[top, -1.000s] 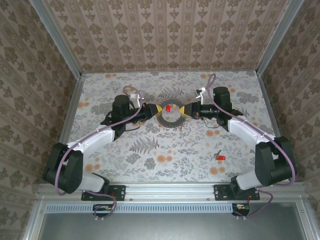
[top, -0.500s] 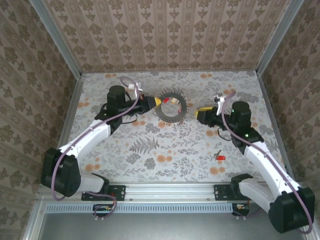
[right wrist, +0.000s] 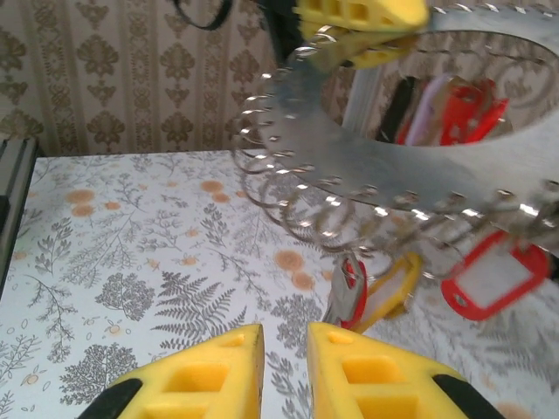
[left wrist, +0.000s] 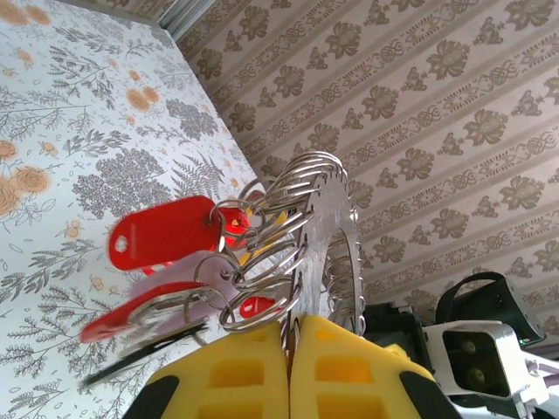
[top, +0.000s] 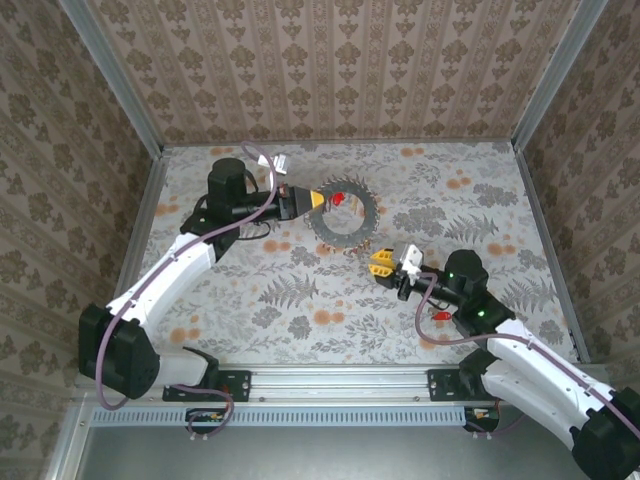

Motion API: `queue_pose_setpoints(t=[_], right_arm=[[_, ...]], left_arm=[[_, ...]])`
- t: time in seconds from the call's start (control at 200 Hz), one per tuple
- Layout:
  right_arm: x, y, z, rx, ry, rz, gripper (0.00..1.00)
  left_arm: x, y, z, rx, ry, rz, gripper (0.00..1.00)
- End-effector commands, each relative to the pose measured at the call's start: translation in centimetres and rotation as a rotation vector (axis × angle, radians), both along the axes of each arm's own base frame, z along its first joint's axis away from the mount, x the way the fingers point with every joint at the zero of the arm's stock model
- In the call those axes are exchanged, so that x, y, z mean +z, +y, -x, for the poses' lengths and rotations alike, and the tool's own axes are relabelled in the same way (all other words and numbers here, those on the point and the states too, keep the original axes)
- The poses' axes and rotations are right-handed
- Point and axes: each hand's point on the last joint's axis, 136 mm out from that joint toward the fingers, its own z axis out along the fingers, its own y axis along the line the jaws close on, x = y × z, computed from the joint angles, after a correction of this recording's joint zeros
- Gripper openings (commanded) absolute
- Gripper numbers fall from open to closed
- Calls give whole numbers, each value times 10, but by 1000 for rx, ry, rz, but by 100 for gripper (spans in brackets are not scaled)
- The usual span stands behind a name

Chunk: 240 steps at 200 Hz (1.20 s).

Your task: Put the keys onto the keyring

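1. Mostly done, by my read: several keys (left wrist: 166,231) already hang on the keyring (top: 352,236). They are mainly red-headed, plus a yellow-orange key (right wrist: 395,292) and a dark one.
2. Left to do: a loose red key (top: 441,316) lies on the table (top: 300,300). It is right by the right arm, partly behind its cable, and well apart from the keyring. I judge it has yet to go on.
3. Left gripper (top: 308,201): fingers clamped flat on the keyring's rim, at its left edge in the top view. The ring is held up off the table, with keys dangling under it in the right wrist view.
4. Right gripper (top: 385,264): narrow gap between the yellow fingers, nothing in it. It hovers over the table between the keyring and the loose red key.
5. Keyring look: big flat silver-grey disc with a wide open centre. The rim is lined with small wire rings (right wrist: 271,188), so it reads as toothed from above. Many of those rings look empty.
6. Keys look: short metal blades and plastic heads with a hole. They bunch near the left gripper's side of the ring, and the lower ones are blurred in the left wrist view.
7. Likely next: the right gripper moves to the keyring's rim. Threading the loose red key onto a thin wire ring looks like the fiddly part.
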Motion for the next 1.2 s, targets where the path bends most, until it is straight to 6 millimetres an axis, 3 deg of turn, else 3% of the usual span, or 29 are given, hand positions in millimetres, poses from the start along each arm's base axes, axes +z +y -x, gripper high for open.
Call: queue_pose_setpoints(t=[0.0,0.205,0.605,0.945,1.195], right_arm=[[15,7,2,10,-136,2,22],[21,11,-3,-21,-178,-23,24],[7,9,-19,-91,-177,8,27],[16,10,-15,-81,-206,-14,22],[-6,2,-15,-139,-156,37,23]], left_arm=[[41,-1,18,-70,-142,43,0],[46,-4,22,-94,-159,43,0],[46,-9,22,-120,-159,44,0],[42,-10,17,-98,-155,38,0],[42,-8,14,-69,-158,41,0]])
